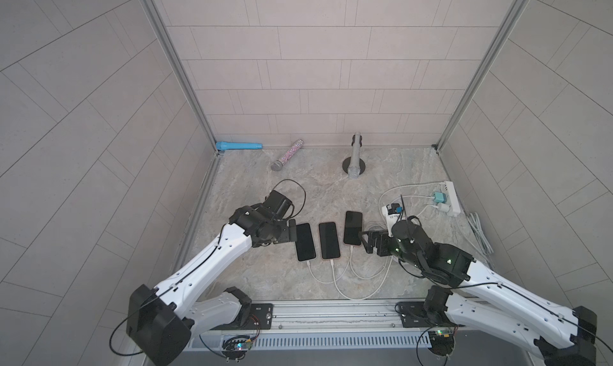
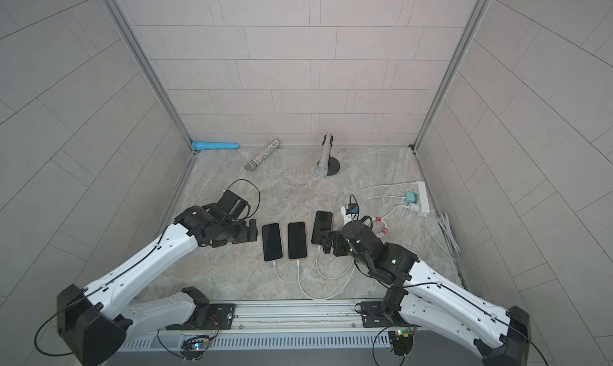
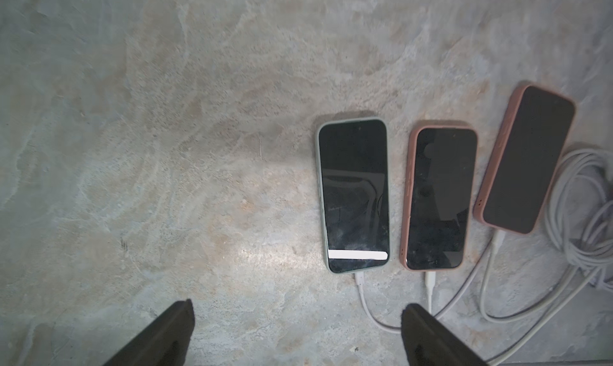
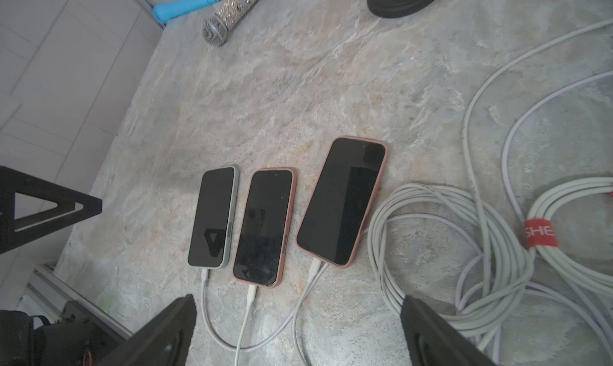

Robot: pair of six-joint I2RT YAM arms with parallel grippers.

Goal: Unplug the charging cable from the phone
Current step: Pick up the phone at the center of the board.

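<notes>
Phones [image 2: 296, 240] lie three in a row, face up, near the middle of the counter [image 1: 252, 274]: a green-cased phone [image 1: 305, 242] on the left, a middle phone [image 1: 329, 240] in a pink case, and a third phone [image 1: 352, 227], also pink-cased, set a little farther back and slightly tilted. Narrow strips of bare counter separate their long edges. A white charging cable [image 3: 361, 291] is plugged into the near short edge of each phone, and the three leads loop over the counter between the phones and its near edge.

The left tool [image 3: 298, 309] has its jaws wide apart and holds nothing. In both top views it sits just beside the green-cased phone's left long edge. Bare counter runs from there to the left wall.

The right tool [image 4: 298, 301] is likewise spread wide and empty, close to the third phone's right edge at its plug end. Room is tighter on that side. A coiled cable [image 4: 447, 248] lies just beside the third phone, and a power strip [image 1: 452, 198] with plugs in it lies farther back by the right wall.

Beyond the phones the counter is open up to a glitter microphone [image 1: 287, 155], a microphone on a stand [image 1: 355, 155] and a blue torch [image 1: 238, 146] along the back wall.
</notes>
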